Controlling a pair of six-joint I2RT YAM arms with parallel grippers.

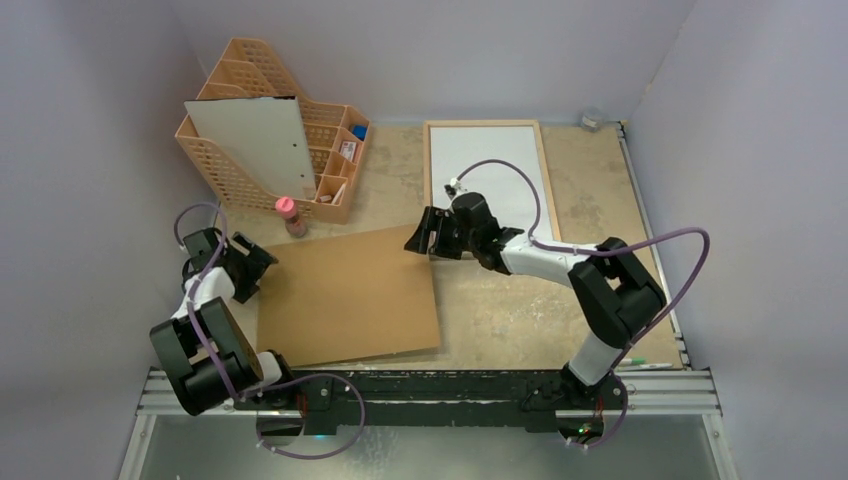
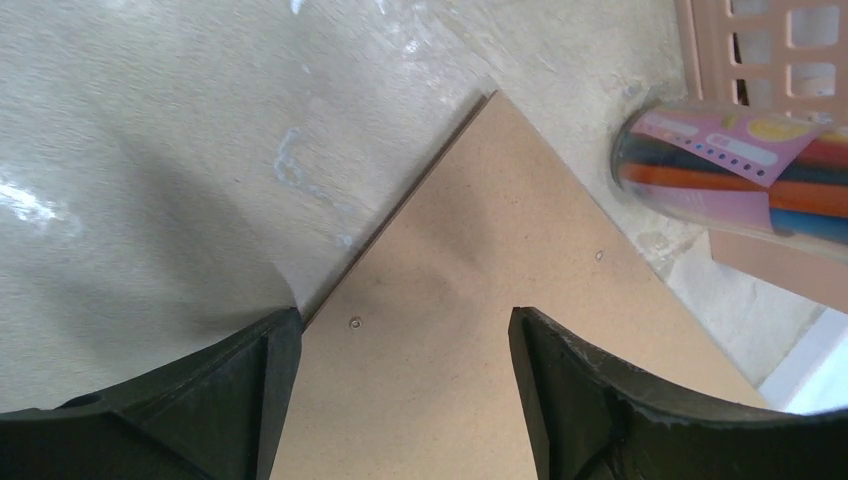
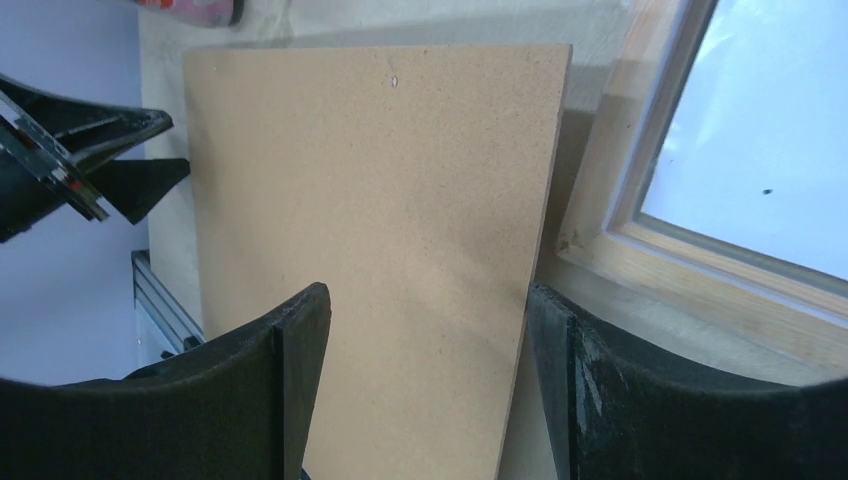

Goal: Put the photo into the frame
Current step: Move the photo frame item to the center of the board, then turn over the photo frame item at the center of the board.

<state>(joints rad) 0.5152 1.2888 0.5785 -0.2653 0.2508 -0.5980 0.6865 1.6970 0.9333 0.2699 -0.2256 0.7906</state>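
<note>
**Photo apparently in place, backing still off**

The frame (image 3: 700, 290) lies rear side up at the table's far edge, right of centre. The photo (image 1: 500, 145) seems to lie face down inside it. Only a plain white surface shows there, so that is a judgement. The brown fibreboard sheet (image 1: 345, 295) lies flat towards the near-left of the table, apart from the frame. It probably still has to be set on as the backing.

The left gripper (image 2: 400, 330) reaches out over the sheet's far-left corner, near the marker tube (image 2: 730, 170). Its jaws are spread and pinch nothing. The right gripper (image 3: 425, 310) stretches left across the table to the sheet's far-right corner. Its jaws are also spread, astride the sheet's edge, and hold nothing.
</note>
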